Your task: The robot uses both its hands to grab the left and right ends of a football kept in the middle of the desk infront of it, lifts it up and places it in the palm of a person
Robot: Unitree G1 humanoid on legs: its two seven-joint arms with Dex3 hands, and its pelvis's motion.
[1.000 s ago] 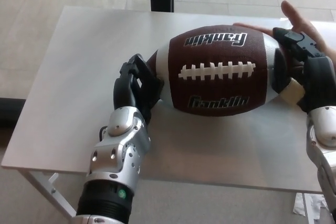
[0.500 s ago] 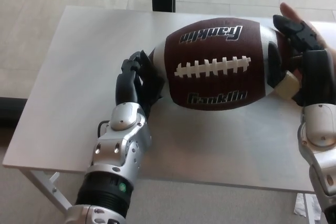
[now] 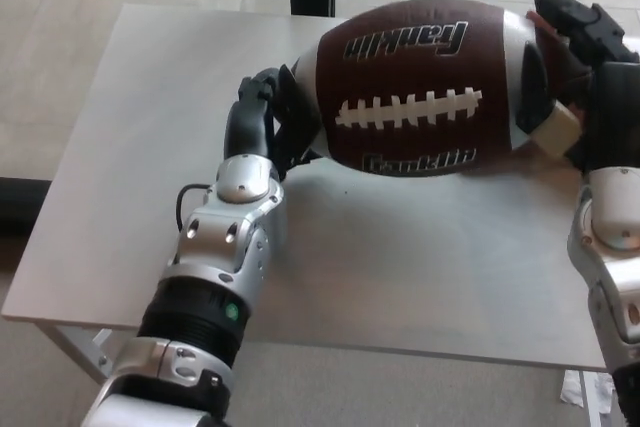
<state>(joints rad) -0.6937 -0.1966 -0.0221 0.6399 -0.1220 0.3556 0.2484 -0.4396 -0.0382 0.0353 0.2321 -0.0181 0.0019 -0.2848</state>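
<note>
**Two-hand pinch on the ball, lifted off the tabletop**

Left hand (image 3: 268, 119): fingers curled against the left tip of the football (image 3: 415, 87), pressing inward. Right hand (image 3: 585, 82): fingers wrapped over the right tip, thumb underneath. Neither hand encloses anything; the hold looks like pure squeeze between the two ends.

Football sits raised above the tabletop (image 3: 400, 267), shadow under it, laces facing up, tilted slightly up toward the right.

Doing this step well, my read: keep inward force equal on both sides and move both arms at a matched rate. Tapered tips mean any drop in pressure lets the ball slide out or roll about its long axis.

Materials: ball is pebbled brown leather-look skin, white stripes near each end, raised white laces, printed lettering. Tabletop is smooth, matte, pale grey, low friction. Hands are hard black plastic; forearms silver metal.

Only part of the person's hand is visible now.
</note>
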